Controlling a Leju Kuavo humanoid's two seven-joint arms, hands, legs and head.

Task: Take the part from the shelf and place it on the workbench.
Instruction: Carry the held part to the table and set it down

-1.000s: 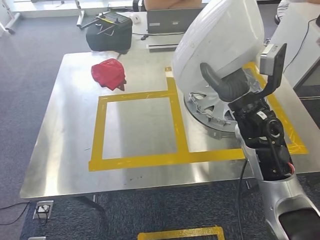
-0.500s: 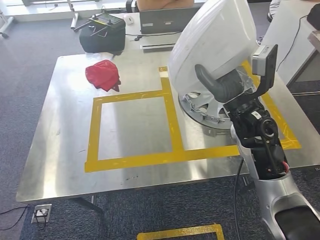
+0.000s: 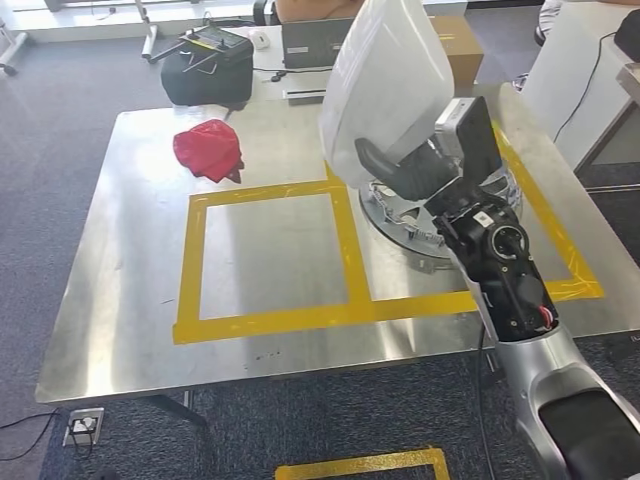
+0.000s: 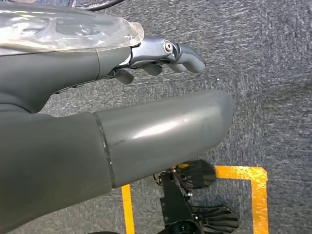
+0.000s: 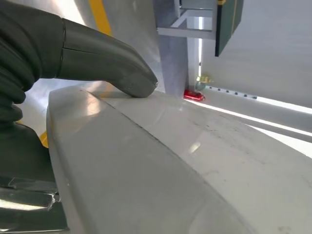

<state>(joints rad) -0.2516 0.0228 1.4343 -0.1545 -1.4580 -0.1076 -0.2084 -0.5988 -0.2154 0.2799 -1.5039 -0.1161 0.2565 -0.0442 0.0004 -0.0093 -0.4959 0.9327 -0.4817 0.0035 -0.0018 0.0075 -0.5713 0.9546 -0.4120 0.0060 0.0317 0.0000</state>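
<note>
Starting on the left, the steel workbench [image 3: 113, 300] has a crumpled red cloth [image 3: 209, 150] sitting near its far left corner, with a black bag [image 3: 205, 72] on the floor-side table behind it. Moving in, there's a yellow tape square [image 3: 264, 255] marked on the bench top, nothing touching it. Just right of that, the big white part [image 3: 381, 85] is held up in the air, tilted, above a silver wheel cover [image 3: 411, 215] that lies flat inside the next taped area. The right hand [image 3: 411, 165] grips the white part from below, thumb [image 5: 107, 58] pressed flat on its edge in the right wrist view. So the part isn't resting on the bench, it's hovering over the right half. The left hand [image 4: 110, 122] hangs down over grey carpet with yellow floor tape [image 4: 254, 190], fingers [image 4: 184, 53] stretched out and holding nothing.
</note>
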